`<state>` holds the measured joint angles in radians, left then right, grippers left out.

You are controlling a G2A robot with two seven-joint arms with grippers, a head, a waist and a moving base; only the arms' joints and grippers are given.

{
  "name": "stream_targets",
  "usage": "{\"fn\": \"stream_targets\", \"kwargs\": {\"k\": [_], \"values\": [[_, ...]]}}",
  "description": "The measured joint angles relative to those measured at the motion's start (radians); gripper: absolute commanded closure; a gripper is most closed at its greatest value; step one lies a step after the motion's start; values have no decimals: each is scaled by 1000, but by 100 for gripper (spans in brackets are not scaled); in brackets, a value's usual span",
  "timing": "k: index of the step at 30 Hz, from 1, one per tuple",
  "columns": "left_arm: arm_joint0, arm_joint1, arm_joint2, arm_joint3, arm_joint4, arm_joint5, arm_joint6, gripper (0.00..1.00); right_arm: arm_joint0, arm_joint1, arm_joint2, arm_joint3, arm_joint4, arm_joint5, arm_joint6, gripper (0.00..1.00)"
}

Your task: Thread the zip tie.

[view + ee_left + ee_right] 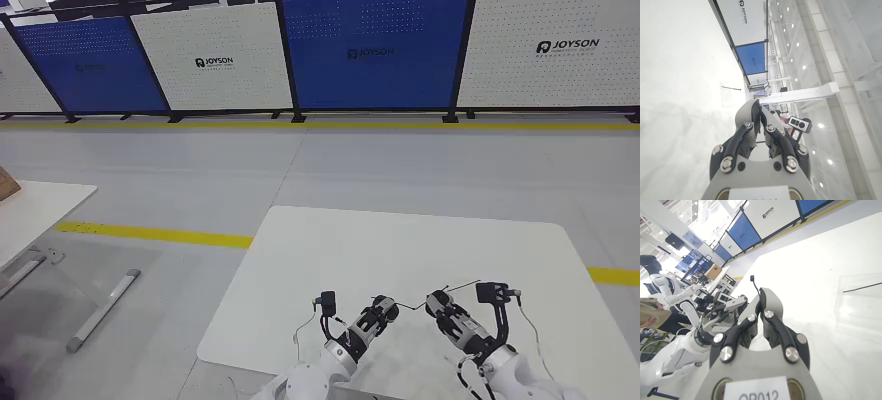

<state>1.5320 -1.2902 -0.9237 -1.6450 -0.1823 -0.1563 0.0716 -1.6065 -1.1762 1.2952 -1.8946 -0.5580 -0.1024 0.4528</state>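
While the zip tie (754,283) is held up near the counter's (400,240) near edge, its tail is not yet threaded.
Right tool (760,291) is clamped on it just behind the free head; left tool (759,106) is closed, on what I cannot tell.

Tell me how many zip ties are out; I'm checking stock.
2. One zip tie is clamped in the right gripper, its head sticking out; a second zip tie lies on a clear sheet on the table. Others could be hidden.
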Motion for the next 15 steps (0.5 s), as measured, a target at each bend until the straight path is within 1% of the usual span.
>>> {"fn": "stream_targets", "kwargs": {"k": [15], "values": [[0,0,0,0,0,0,0,100,13,0,-9,8,-2,20,-3,100]]}}
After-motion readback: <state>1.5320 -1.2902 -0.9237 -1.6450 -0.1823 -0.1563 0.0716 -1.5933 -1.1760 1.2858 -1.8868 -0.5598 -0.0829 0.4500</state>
